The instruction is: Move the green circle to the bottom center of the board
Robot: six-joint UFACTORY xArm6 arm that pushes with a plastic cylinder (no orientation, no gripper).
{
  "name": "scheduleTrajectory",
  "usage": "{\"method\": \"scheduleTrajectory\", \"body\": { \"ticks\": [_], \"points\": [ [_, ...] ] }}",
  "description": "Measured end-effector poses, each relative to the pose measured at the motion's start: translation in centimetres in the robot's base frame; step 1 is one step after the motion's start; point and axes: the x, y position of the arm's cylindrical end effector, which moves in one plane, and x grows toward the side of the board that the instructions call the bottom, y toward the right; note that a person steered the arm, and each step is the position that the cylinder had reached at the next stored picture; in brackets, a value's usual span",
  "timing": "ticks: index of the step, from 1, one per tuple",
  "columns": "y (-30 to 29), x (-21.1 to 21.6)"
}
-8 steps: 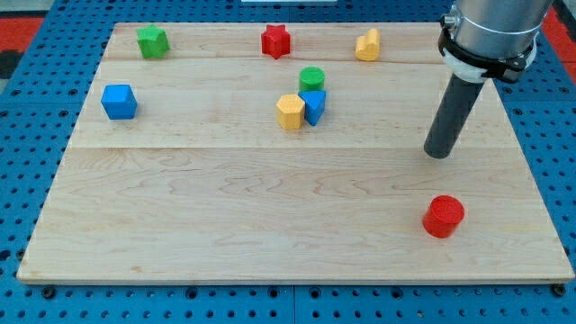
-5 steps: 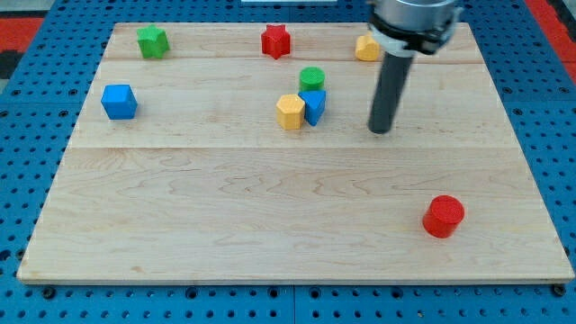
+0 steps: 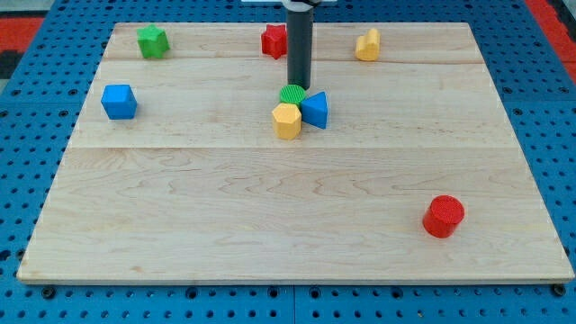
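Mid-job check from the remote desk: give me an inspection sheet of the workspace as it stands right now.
Surface: wooden board on a blue pegboard.
Job's things: green circle near the board's middle, wedged against the yellow block and blue block below it.
Clutter: green block, red star and yellow block along the view's top; blue cube at the view's left; red cylinder at the view's lower right.
Pincer: none fitted; my tip sits at the green circle's top edge.
Cables: nothing seen.
Surroundings: red panels in the top corners.
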Motion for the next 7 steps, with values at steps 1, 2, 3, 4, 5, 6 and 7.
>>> {"method": "scheduleTrajectory", "body": {
  "ticks": [1,2,3,4,5,6,7],
  "points": [
    [0.9,2.1],
    [-4.7,2.8],
    [-8.2,3.9],
    [-13.3,7.7],
    [-15.4,5.2],
    [-16.6,9.8],
    [-12.9,13.8]
  ]
}}
